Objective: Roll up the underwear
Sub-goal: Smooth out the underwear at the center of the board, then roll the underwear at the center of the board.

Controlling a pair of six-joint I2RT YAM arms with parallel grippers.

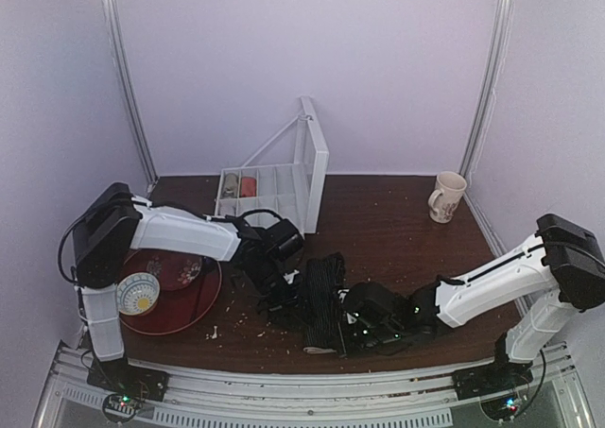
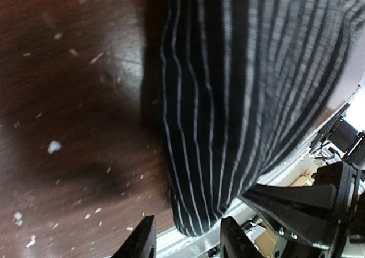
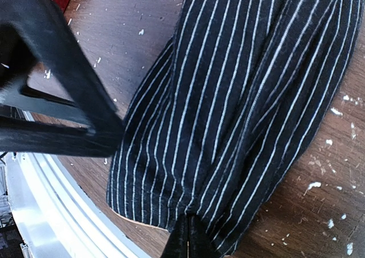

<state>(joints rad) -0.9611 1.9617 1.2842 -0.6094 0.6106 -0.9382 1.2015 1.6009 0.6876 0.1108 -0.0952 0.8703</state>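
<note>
The underwear (image 1: 323,307) is black with pale pinstripes. It lies as a narrow folded strip running front to back on the brown table, between the two arms. My left gripper (image 1: 282,300) sits low at the strip's left side. In the left wrist view its fingers (image 2: 142,241) stand apart, and the underwear (image 2: 239,98) ends just beyond the gap between them, ungripped. My right gripper (image 1: 352,330) is at the strip's right side near the front end. In the right wrist view it (image 3: 187,241) is shut, and the underwear (image 3: 228,98) puckers where its tips pinch the edge.
A red tray (image 1: 194,310) holding a patterned bowl (image 1: 139,293) lies at the left. A white compartment box (image 1: 269,190) with its lid raised stands at the back. A mug (image 1: 446,196) is at the back right. Pale crumbs (image 1: 248,322) dot the table, and a metal rail (image 1: 312,376) runs along its near edge.
</note>
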